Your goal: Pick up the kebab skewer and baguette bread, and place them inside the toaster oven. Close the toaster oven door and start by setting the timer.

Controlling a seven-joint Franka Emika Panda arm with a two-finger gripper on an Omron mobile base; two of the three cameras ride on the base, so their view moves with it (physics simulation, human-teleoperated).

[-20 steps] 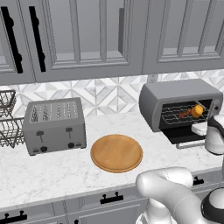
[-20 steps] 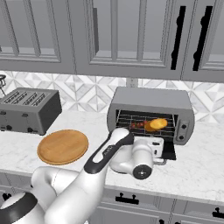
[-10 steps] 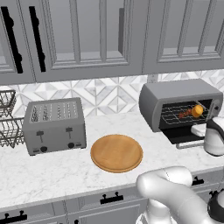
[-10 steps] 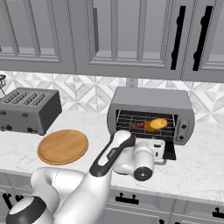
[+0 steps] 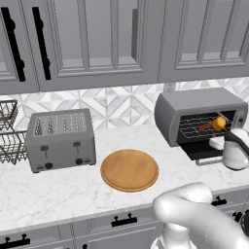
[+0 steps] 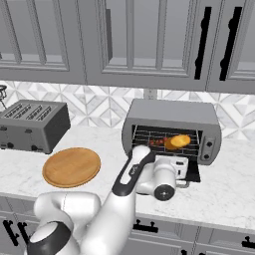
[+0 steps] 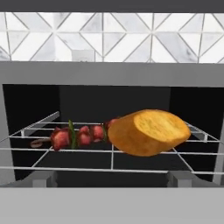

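The gripper (image 6: 180,167) sits just in front of the toaster oven's mouth with its jaws spread as wide as they go and nothing between them — both food items are already out of its grasp. In the hand view the kebab skewer (image 7: 72,135) lies on the wire rack (image 7: 111,158) with the baguette bread (image 7: 148,131) touching its right end, the bread overlapping the last chunks.

The toaster oven (image 6: 172,129) stands on the marble counter (image 6: 224,199) against the tiled backsplash, and the toaster oven door (image 5: 204,151) hangs folded down in front, its pale bar handle at the outer edge. So the step in hand looks like closing that door. To do it well, the arm would likely need to drop below the lowered panel, catch the handle or the panel's underside, and swing it up along the hinge arc — without nudging the rack. Further left sit the round wooden board (image 6: 71,166) and the slotted toaster (image 6: 32,126), well apart from the work.
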